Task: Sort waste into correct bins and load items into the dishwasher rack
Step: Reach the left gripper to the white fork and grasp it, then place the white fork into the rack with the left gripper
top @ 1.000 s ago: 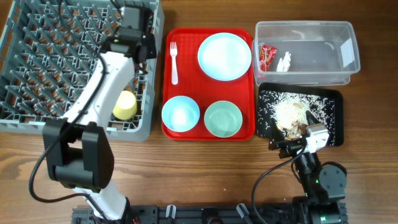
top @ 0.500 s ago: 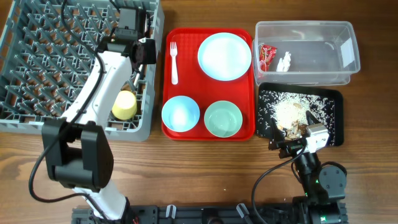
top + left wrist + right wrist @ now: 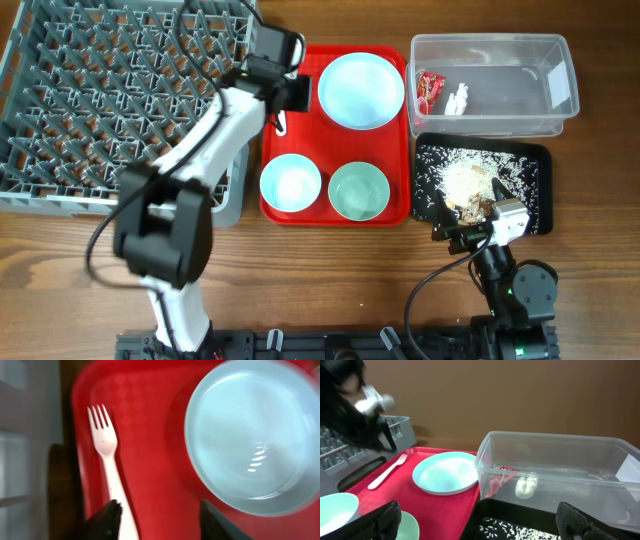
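Note:
My left gripper [image 3: 287, 100] is open and empty, low over the red tray's left side. In the left wrist view its fingers [image 3: 160, 520] straddle the handle of a white fork [image 3: 107, 455], with the pale blue plate [image 3: 250, 435] to the right. The plate [image 3: 361, 90] and a pale blue and a pale green bowl sit on the red tray. The grey rack [image 3: 100, 100] is at the left; the yellow cup is hidden under my left arm. The clear tub [image 3: 500, 115] holds the red wrapper [image 3: 430, 90] and white bits [image 3: 459, 98]. The black tray [image 3: 535, 165] holds rice crumbs. My right gripper [image 3: 470, 235] is open and empty below it.
The red tray [image 3: 305, 130] lies between the rack and the bins. The right wrist view shows the plate [image 3: 447, 472], the tub [image 3: 555, 475], the wrapper [image 3: 500, 477] and my open right gripper [image 3: 485, 527] over the black tray's near edge.
My left arm has swung right from the rack to over the red tray beside the fork. The yellow cup stayed in the rack and is now covered by the arm. The right arm has not moved.

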### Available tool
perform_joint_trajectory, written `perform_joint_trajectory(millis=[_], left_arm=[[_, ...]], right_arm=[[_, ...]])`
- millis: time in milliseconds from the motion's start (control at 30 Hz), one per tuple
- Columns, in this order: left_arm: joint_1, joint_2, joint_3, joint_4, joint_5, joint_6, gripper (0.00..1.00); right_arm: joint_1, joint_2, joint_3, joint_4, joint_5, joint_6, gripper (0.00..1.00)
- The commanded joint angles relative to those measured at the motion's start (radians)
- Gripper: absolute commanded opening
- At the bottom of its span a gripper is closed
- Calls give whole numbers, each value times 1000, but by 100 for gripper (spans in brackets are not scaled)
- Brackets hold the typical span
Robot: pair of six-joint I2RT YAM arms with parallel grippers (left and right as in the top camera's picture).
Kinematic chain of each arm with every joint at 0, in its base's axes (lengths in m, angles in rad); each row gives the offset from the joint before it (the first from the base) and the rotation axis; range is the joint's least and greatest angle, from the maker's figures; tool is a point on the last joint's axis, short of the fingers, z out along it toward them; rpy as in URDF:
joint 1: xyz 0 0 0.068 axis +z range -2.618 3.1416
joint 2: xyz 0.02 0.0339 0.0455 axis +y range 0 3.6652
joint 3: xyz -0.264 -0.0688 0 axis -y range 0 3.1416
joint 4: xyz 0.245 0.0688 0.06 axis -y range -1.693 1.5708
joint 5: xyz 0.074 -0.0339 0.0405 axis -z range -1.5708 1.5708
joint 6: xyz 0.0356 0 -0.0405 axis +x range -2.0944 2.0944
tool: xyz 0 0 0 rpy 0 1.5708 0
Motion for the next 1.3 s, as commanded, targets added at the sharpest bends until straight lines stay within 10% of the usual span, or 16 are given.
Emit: perform_joint_trajectory(millis=[0, 600, 933, 1267], left_arm=[[-1, 91, 2, 37, -92, -121, 43], [-1, 195, 2, 64, -216, -227, 38], [-12, 194, 2, 43, -166, -227, 10], [-12, 40, 4, -14, -166, -223, 9]], right_arm=[[-5, -13, -10, 5, -8, -14, 100], [-5, -13, -10, 5, -8, -14, 100], [-5, -13, -10, 5, -8, -14, 100], [-5, -13, -10, 5, -8, -14, 100]])
